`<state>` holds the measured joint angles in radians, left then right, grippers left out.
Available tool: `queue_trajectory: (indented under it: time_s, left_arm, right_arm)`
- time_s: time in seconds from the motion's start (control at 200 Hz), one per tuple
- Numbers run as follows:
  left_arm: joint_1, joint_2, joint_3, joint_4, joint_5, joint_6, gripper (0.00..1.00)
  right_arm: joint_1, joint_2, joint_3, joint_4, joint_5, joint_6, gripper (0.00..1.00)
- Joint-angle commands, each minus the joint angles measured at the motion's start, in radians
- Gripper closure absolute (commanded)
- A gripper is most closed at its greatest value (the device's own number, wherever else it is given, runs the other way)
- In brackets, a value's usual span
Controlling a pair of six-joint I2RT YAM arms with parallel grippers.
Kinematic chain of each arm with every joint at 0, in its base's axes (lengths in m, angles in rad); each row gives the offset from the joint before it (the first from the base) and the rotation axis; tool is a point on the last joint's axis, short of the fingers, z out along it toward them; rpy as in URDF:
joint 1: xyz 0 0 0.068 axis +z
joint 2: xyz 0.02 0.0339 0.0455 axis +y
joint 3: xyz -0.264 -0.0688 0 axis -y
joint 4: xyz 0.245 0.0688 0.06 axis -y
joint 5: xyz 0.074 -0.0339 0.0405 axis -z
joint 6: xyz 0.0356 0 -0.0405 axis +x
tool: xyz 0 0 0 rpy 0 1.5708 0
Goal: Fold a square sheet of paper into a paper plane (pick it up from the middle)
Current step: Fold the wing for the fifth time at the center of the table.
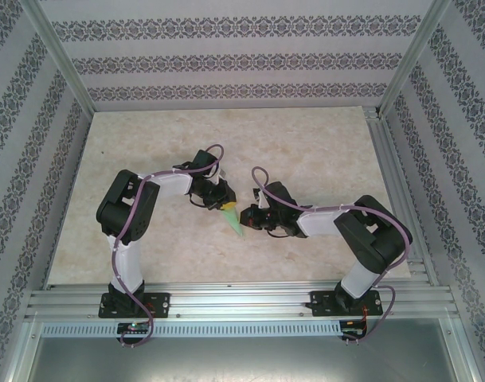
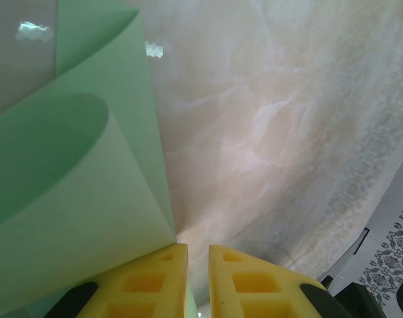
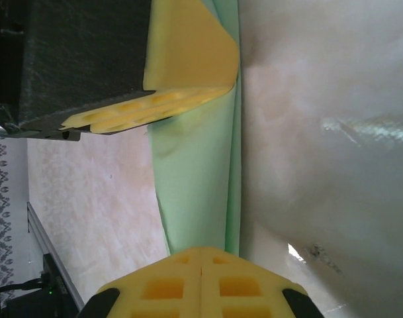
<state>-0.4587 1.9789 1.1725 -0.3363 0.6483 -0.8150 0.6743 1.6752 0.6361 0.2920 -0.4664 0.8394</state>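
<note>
left gripper (image 1: 225, 204): slightly open, closing around the wide end of the paper plane (image 1: 235, 223). in the left wrist view the yellow fingertips (image 2: 175, 265) stand almost together, with a sliver of green in the slot between them. hazard: the hold sits close to where the folded edges converge. a pull away from the right arm would likely slip that end out or tear it.

paper plane: a narrow green wedge between the two grippers over the table (image 1: 322, 159), point toward the arm bases. whether the point touches the table cannot be told. in the left wrist view the layers are not flat, and one flap curls open in a rounded loop. hazard: an uncreased flap will likely spring open when let go, and the fold line will wander. cause: no firm press along the fold. hazard: if the two grippers move at unequal rates, the thin sheet will buckle or twist between them and skew the centre crease.

right gripper (image 1: 247, 216): clamped on the long edge of the plane. in the right wrist view its fingertips meet, with the green layers entering between them. the left gripper's pad (image 3: 188, 59) lies just ahead on the same sheet. hazard: the grippers work very near each other, so a small inward move could drive finger against finger. hazard: opening either hold before the other is secure would likely drop the plane, partly unfolded.
</note>
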Motion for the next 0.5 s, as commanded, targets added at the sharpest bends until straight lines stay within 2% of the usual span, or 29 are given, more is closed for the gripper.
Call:
queue_trajectory:
  time_s: [0.0, 0.495]
  left_arm:
    - [0.007, -0.027, -0.017, -0.009, 0.006, 0.023, 0.83]
    - [0.023, -0.051, -0.049, -0.010, 0.004, 0.042, 0.84]
  right_arm:
    - [0.016, 0.033, 0.029, 0.020, -0.026, -0.008, 0.97]
    - [0.038, 0.036, 0.038, 0.035, -0.036, -0.004, 0.97]
